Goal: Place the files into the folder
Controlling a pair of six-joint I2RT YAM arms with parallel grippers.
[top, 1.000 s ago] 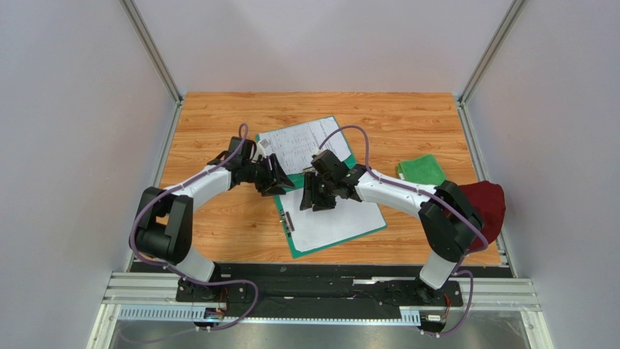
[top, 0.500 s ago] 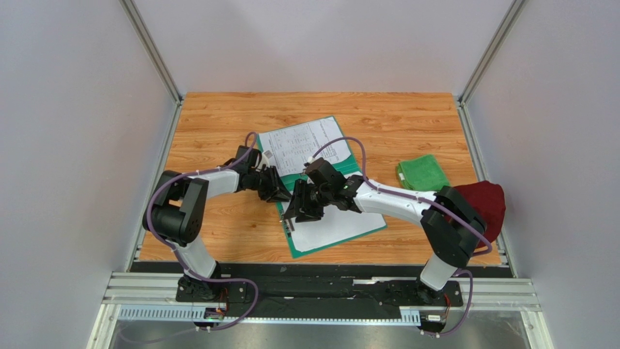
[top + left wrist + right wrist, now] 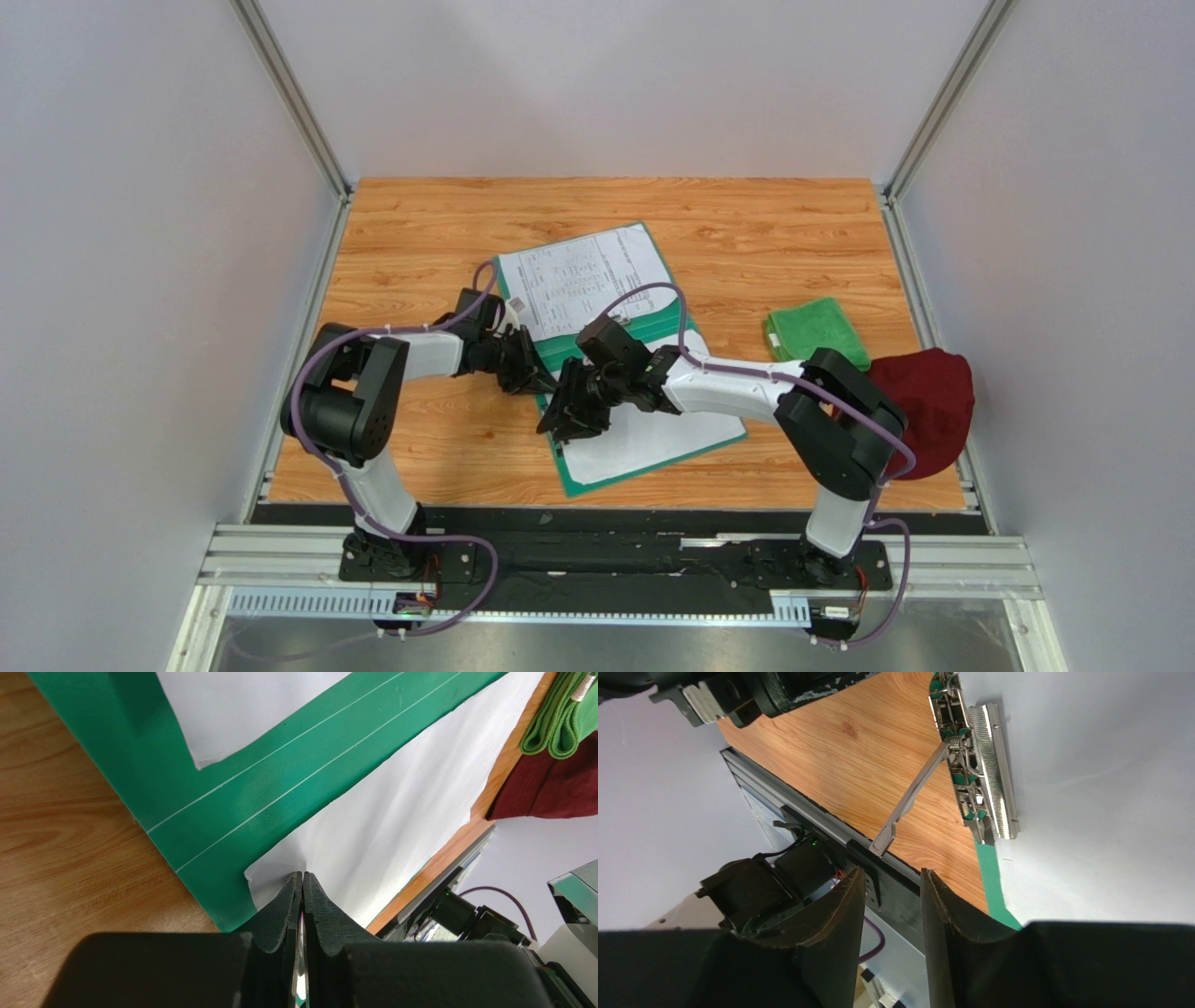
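Files [image 3: 578, 277] lie on the open folder [image 3: 281, 791] at the middle of the surface [image 3: 786, 238], one printed side up on the far half, a blank sheet [image 3: 659, 437] on the near half. Left hand [image 3: 303, 878] clenched on the blank sheet's edge. Right hand [image 3: 891, 876] released, jaws apart, just beside the folder's metal clip [image 3: 980, 763].

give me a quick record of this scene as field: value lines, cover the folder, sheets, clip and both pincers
folder: teal-green, flat on the wooden table
blank sheet: lying on the folder's near half
printed sheet: text up, over the folder's far end
clip: metal, at the folder's left edge, lever sticking out
left pincer: shut on the blank sheet's corner
right pincer: open, empty, close to the clip
cloths: green cloth and dark red cloth at the table's right side
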